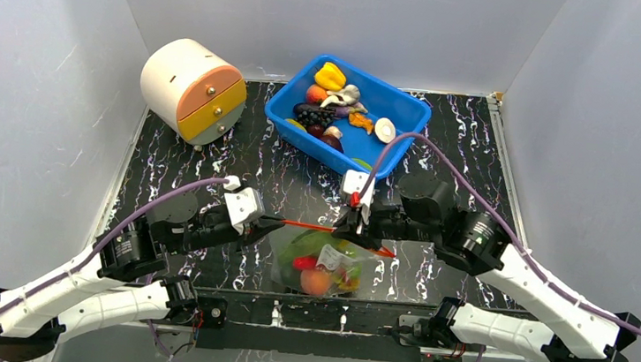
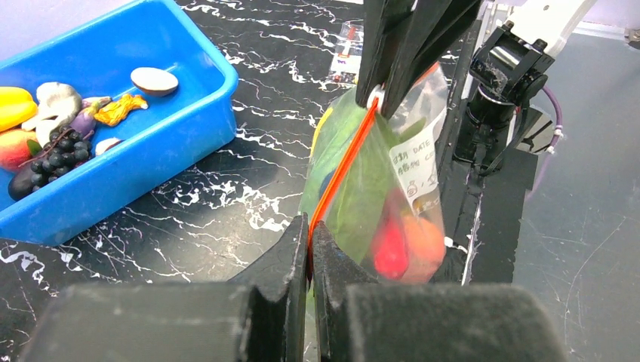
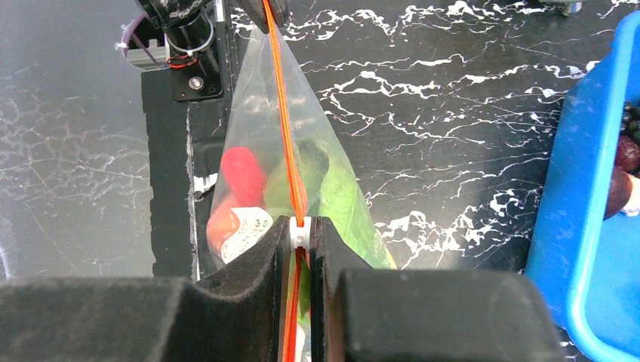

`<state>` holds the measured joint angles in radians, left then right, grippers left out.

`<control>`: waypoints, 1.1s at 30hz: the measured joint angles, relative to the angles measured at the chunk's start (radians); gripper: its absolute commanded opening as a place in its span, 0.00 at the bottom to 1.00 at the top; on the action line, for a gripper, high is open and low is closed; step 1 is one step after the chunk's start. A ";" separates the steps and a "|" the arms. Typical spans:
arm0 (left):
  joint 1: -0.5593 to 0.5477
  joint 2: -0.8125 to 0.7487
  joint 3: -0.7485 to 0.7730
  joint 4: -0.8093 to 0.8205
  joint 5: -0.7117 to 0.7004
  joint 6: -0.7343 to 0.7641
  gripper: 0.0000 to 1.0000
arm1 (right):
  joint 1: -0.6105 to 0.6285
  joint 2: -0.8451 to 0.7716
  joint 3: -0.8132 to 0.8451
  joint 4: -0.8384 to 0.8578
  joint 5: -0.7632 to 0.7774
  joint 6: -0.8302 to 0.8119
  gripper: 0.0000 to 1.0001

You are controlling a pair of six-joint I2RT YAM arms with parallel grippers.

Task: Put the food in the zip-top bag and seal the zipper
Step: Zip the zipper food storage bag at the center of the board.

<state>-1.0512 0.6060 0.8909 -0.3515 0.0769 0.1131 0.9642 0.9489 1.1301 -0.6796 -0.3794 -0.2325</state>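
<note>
- I take the rigid blue plastic bin [image 1: 394, 140] of toy food as my landmark; the floppy clear plastic zip-top bag [image 1: 327, 267] sits on the near side of it, apart from it, over the black marbled table [image 1: 265, 162].
- The thin orange-red zipper strip [image 3: 287, 143] along the bag's mouth runs taut between my two pincers, and the bag's body hangs below it.
- The left gripper [image 2: 309, 226] is pressed together on the strip at the end that lies farther from the bin; the strip passes straight between its black fingers.
- The right gripper [image 3: 300, 226] is also closed, pinching the strip at a small white slider [image 3: 300, 232] partway along, just in front of the bin's near wall.
- A short stretch of strip carries on past the right gripper.
- Inside the bag, below the strip, I see a red toy chili [image 3: 243, 175], long green toy leaves [image 3: 337, 200] and an orange-pink toy peach [image 1: 316, 282].
- The bin holds more toy food.
</note>
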 measured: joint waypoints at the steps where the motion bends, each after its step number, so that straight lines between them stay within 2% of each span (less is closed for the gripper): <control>1: -0.001 0.000 0.000 -0.002 -0.002 0.002 0.00 | 0.001 -0.010 0.000 -0.004 0.008 0.002 0.00; 7: -0.004 0.000 0.000 -0.012 -0.006 0.003 0.00 | 0.004 -0.049 0.000 -0.025 0.032 0.011 0.00; 11: -0.004 0.001 0.000 -0.006 0.018 0.015 0.05 | 0.003 -0.050 -0.001 -0.027 0.003 0.013 0.00; 12: -0.003 0.002 0.000 -0.005 0.027 0.021 0.08 | 0.003 -0.048 -0.001 -0.029 -0.009 0.013 0.00; 13: -0.002 0.004 0.001 -0.005 0.038 0.026 0.16 | 0.002 -0.045 -0.001 -0.031 -0.016 0.012 0.00; 15: 0.001 0.014 0.011 -0.010 0.056 0.041 0.43 | 0.000 -0.032 -0.001 -0.042 -0.029 0.007 0.00; 16: 0.002 0.023 0.021 -0.012 0.068 0.047 0.50 | -0.002 -0.023 -0.001 -0.050 -0.036 0.003 0.00; 22: 0.003 0.092 0.068 -0.014 0.173 0.078 0.57 | -0.004 0.029 -0.001 -0.068 -0.072 -0.016 0.00; 25: 0.003 0.188 0.077 -0.031 0.241 0.109 0.61 | -0.004 0.034 -0.001 -0.061 -0.102 -0.028 0.00; 26: 0.003 0.217 0.077 -0.031 0.252 0.118 0.59 | -0.004 0.034 -0.001 -0.051 -0.113 -0.029 0.00; 27: 0.003 0.236 0.076 -0.030 0.260 0.126 0.47 | -0.004 0.034 -0.001 -0.043 -0.124 -0.029 0.00; 29: 0.003 0.260 0.076 -0.027 0.273 0.134 0.02 | -0.004 0.034 -0.004 -0.027 -0.140 -0.029 0.00; 33: 0.002 0.321 0.076 -0.045 0.275 0.165 0.00 | -0.005 0.029 -0.042 -0.012 -0.127 -0.032 0.00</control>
<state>-1.0489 0.9268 0.9668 -0.3962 0.3515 0.2783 0.9592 0.9783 1.0878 -0.6918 -0.5068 -0.2642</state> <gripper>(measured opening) 0.013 0.097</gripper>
